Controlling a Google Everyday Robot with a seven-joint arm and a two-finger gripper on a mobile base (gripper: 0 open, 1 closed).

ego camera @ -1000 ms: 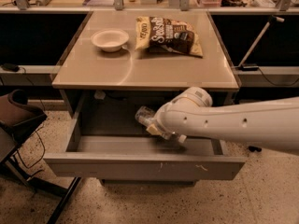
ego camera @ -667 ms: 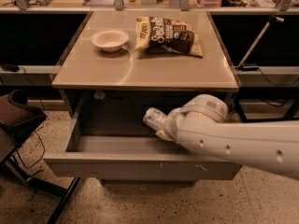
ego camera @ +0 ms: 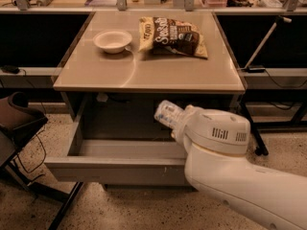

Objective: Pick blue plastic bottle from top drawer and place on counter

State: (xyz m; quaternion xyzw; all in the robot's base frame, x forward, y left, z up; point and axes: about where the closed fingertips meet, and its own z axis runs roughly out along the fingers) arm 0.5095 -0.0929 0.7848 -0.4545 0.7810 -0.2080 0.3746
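A beige worktop (ego camera: 144,73) carries one bowl (ego camera: 112,40) and one chip bag (ego camera: 172,36). Below centre, over the open top drawer (ego camera: 115,169), the tool (ego camera: 179,125) pinches one blue plastic bottle (ego camera: 167,113).

the tabletop (ego camera: 144,75) was glossy beige, the bowl (ego camera: 112,40) white, the chip bag (ego camera: 172,36) brown and yellow, the top drawer (ego camera: 115,169) grey; above it the cream tool (ego camera: 177,125) gripped the blue plastic bottle (ego camera: 167,113).

- Arm (ego camera: 249,186): thick, smooth cream-white shell, rounded, with two small dark dots low on it.
- Wrist housing (ego camera: 218,131): domed cream cap with two small groups of dark vent slits and a faint seam beneath.
- Gripper (ego camera: 180,124): same cream, mostly hidden behind the housing, below the desk's (ego camera: 144,75) front edge, right of middle.
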